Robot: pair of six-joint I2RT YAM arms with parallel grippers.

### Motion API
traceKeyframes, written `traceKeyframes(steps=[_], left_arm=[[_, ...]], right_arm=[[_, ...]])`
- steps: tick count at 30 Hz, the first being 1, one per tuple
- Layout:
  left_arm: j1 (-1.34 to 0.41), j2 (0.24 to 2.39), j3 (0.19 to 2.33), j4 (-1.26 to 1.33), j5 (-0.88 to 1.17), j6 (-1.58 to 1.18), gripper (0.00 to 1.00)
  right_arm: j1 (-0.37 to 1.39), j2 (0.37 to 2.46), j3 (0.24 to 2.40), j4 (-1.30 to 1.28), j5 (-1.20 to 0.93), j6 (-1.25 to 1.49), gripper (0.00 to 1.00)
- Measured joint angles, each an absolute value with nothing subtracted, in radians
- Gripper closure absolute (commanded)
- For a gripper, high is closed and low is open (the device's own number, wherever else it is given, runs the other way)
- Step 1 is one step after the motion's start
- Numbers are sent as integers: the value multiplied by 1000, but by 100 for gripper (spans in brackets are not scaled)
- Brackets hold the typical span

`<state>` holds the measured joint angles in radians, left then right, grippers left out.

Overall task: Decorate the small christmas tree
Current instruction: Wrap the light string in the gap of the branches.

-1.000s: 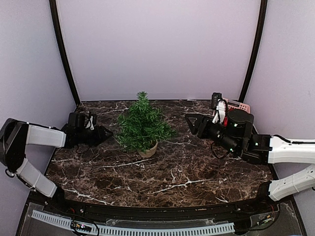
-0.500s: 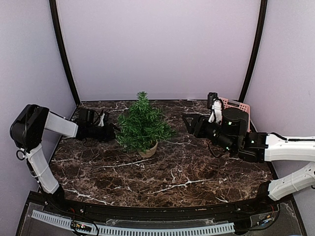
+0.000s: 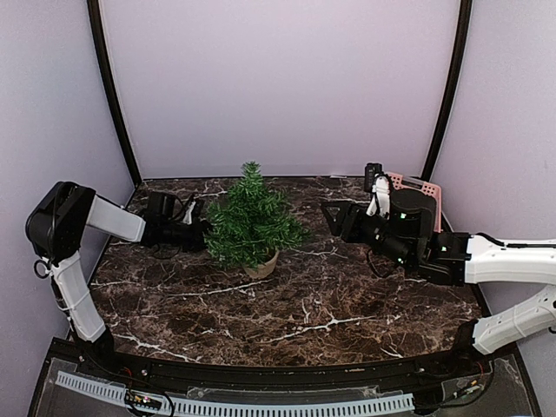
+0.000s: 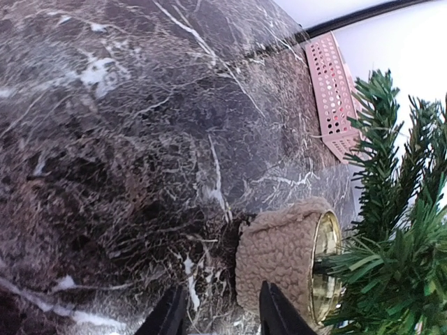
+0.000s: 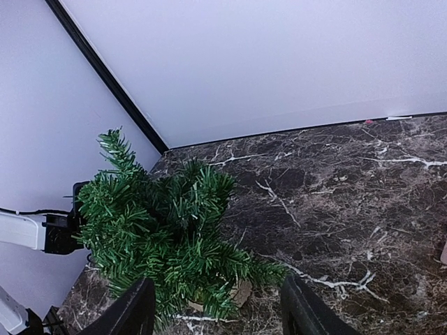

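Note:
The small christmas tree stands upright near the middle of the marble table on its tan round base. It also shows in the left wrist view with its fuzzy tan base, and in the right wrist view. My left gripper is low at the tree's left side, open and empty, its fingertips close to the base. My right gripper is open and empty, to the right of the tree and apart from it.
A pink plastic basket stands at the back right behind my right arm; it shows in the left wrist view too. Black frame posts rise at both back corners. The table's front edge runs along the bottom.
My left gripper has moved a little farther right at the tree's left side. My right gripper has shifted slightly left toward the tree.

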<state>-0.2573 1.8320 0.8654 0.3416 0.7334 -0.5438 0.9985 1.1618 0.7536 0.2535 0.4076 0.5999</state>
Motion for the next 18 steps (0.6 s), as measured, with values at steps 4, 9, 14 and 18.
traceKeyframes(steps=[4, 9, 14, 18], left_arm=[[-270, 1853, 881, 340, 742, -542, 71], [-280, 1868, 892, 330, 740, -537, 87], [-282, 1868, 895, 318, 718, -530, 100], [-284, 1824, 867, 322, 666, -532, 100]], right_arm=[[999, 1161, 754, 253, 407, 600, 39], [999, 1160, 754, 253, 408, 603, 41], [999, 1145, 751, 252, 409, 604, 42], [999, 1119, 746, 249, 415, 604, 42]])
